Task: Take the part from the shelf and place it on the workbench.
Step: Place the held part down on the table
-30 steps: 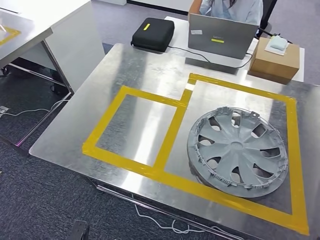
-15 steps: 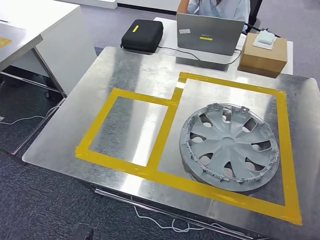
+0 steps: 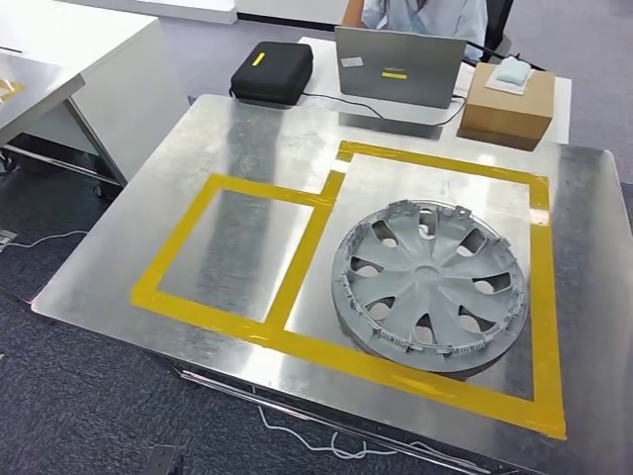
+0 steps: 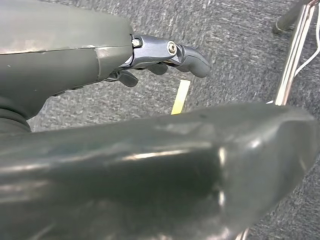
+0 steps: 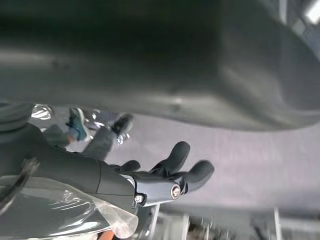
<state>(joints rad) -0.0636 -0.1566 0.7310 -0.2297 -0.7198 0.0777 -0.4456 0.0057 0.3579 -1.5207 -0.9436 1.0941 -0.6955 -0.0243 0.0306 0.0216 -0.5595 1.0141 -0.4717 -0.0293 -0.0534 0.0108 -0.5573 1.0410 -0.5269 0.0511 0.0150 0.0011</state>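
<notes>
The wheel cover (image 3: 430, 288) lies flat at 4 o'clock on the workbench (image 3: 224, 139). My left hand (image 4: 166, 55) and right hand (image 5: 170, 177) hang spread, empty. Retreat clear.

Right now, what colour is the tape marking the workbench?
Yellow tape, clearest in the head view.

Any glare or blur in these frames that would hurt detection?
Head view: sharp; the metal workbench throws bright, streaky reflections, strongest inside the yellow tape outline, while the grey hubcap stays matte and crisp. Left wrist view: a dark, soft-focus shape with specular highlights covers the foreground; the left hand is sharp. Right wrist view: dim and soft overall; the right hand is readable, background blurred.
</notes>
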